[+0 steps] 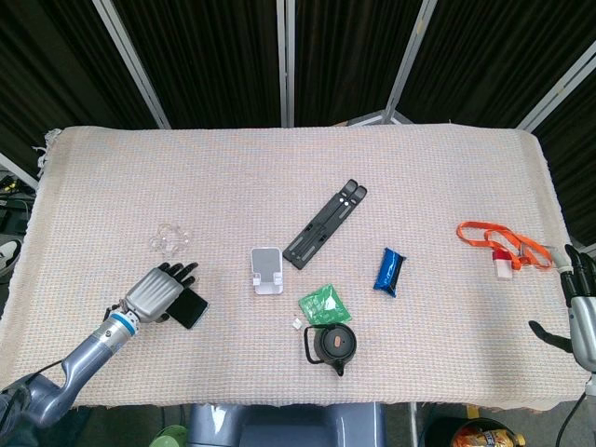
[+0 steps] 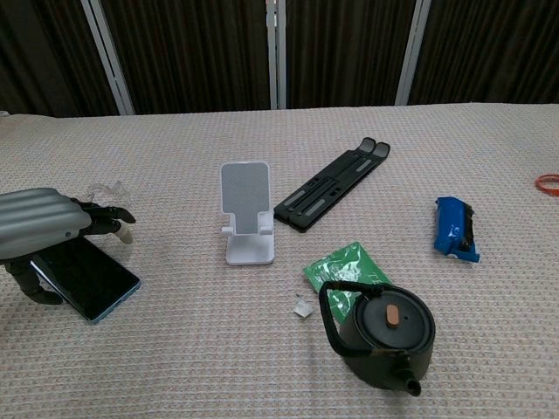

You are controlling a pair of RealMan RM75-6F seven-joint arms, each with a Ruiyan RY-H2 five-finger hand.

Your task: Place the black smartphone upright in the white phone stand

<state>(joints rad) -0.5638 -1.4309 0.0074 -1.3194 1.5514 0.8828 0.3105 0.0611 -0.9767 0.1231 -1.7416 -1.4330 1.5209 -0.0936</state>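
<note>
The black smartphone (image 1: 191,308) (image 2: 92,279) lies flat on the cloth at the front left. My left hand (image 1: 156,292) (image 2: 48,229) hovers over its far-left part, palm down, fingers stretched out above it and thumb low beside its left edge; no grip shows. The white phone stand (image 1: 266,270) (image 2: 247,212) stands upright and empty to the right of the phone. My right hand (image 1: 581,307) is at the table's right front edge, fingers apart, holding nothing; the chest view does not show it.
A black teapot (image 2: 381,332) sits front centre by a green packet (image 2: 347,270). A black folding stand (image 2: 332,195) lies behind the white stand, a blue packet (image 2: 455,229) to the right. An orange lanyard (image 1: 496,240) lies far right, clear plastic (image 1: 171,237) behind my left hand.
</note>
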